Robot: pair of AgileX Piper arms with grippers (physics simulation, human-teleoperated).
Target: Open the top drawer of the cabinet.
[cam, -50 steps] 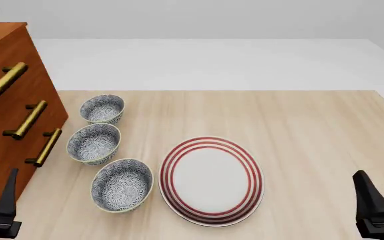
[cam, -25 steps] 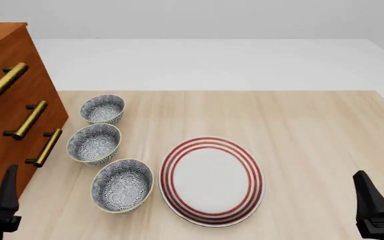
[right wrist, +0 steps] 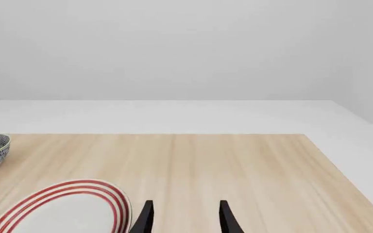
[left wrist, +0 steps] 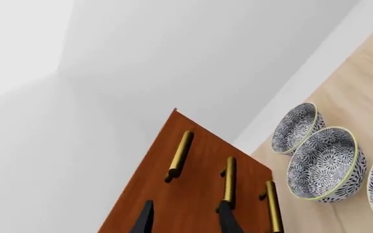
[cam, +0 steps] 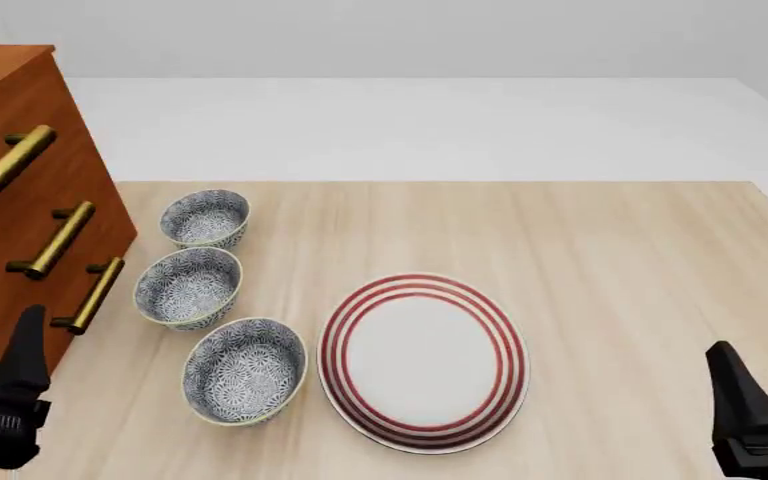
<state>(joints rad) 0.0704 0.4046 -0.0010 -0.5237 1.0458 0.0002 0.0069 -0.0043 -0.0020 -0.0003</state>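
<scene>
Top drawer (cam: 11,160) shut, untouched.
My left gripper (left wrist: 185,218) has its fingers apart, cabinet (left wrist: 193,194) handles ahead; my right gripper (right wrist: 185,217) likewise spread, plate (right wrist: 63,208) beside it.

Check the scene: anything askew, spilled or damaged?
Nothing stands out. The cabinet is upright with all three drawers shut, the three bowls upright in a row, the striped plate flat on the table.
</scene>
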